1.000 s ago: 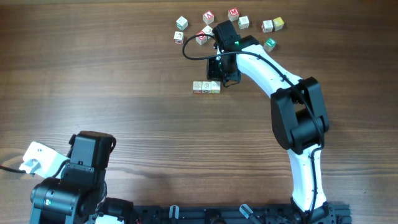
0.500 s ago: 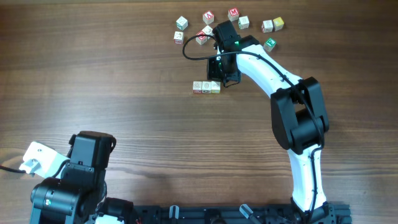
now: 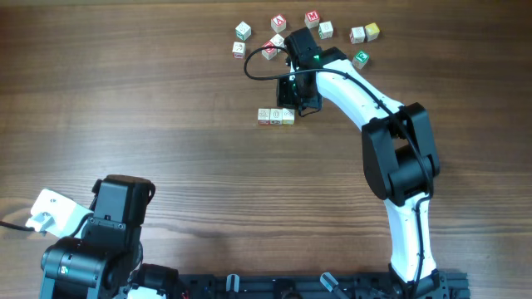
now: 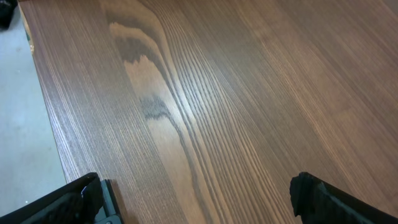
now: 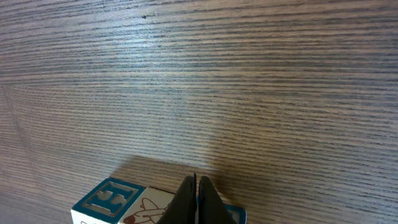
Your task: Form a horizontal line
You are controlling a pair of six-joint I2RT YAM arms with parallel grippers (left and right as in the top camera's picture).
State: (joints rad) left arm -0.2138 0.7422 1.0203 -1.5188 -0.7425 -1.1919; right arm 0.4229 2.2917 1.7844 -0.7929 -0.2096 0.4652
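You've got table [image 3: 150, 124]: dark brown wood grain, smooth, satin sheen, pale glare streak in left wrist view. Horizontal line [image 3: 275, 116]: pale wooden cubes, matt printed faces. Loose cubes [image 3: 278, 22] at far side: same wood, some faces painted red or green. Right arm [image 3: 349, 87]: glossy white plastic shell, matt black joints. Right gripper [image 5: 196, 186]: matt black.

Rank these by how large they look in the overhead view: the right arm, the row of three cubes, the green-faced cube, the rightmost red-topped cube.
1. right arm
2. row of three cubes
3. green-faced cube and rightmost red-topped cube: they look alike, so I leave them tied.
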